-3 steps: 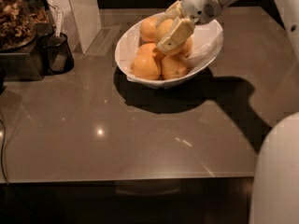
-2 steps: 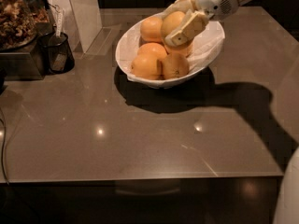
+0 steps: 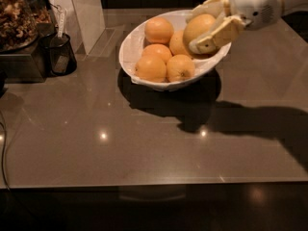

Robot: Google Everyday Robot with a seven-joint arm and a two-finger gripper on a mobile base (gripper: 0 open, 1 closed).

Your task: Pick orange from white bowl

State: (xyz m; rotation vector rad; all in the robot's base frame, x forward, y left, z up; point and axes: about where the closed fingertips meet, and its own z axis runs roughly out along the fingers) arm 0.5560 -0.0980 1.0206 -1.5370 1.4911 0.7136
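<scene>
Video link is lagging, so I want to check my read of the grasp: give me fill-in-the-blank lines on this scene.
The gripper is ____ on the orange. The deeper-orange fruits lie in the ____. The dark cup stands at the picture's ____ side.
Missing words: shut; white bowl; left.

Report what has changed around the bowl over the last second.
The gripper, shut on the orange, has lifted it off the pile and carried it rightward, to above the right part of the white bowl. The robot's white body has left the lower right of the view. The white bowl, the other fruits in it and the dark cup stayed put.
</scene>
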